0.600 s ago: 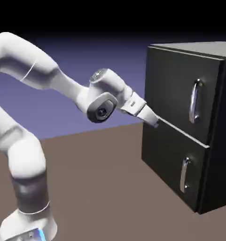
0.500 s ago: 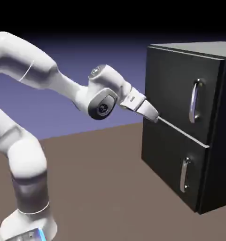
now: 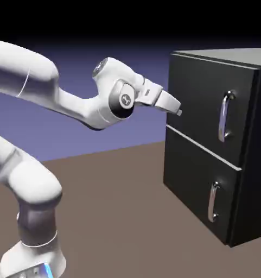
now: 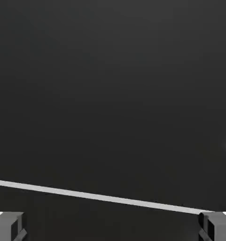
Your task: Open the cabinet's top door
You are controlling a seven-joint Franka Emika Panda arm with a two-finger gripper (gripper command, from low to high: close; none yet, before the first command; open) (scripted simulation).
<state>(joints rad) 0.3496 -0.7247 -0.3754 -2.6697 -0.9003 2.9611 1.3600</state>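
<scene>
Two closed doors front the cabinet (image 3: pixel 208 141) at the exterior view's right; the top door (image 3: pixel 200 103) is shut, the hand (image 3: pixel 177 111) just beside its near edge. Hand view: black panel fills it, fingertips (image 4: pixel 9 226) spread wide, empty.

White rounded arm (image 3: pixel 40 98), grey joint cap, grey-tipped tool (image 3: pixel 177 111).

Tool (image 3: pixel 177 111) just left of the top door (image 3: pixel 200 103) (above lower door (image 3: pixel 195 179)).

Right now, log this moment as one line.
gripper: open, empty | top door: shut | handle: untouched | arm: left of cabinet
</scene>
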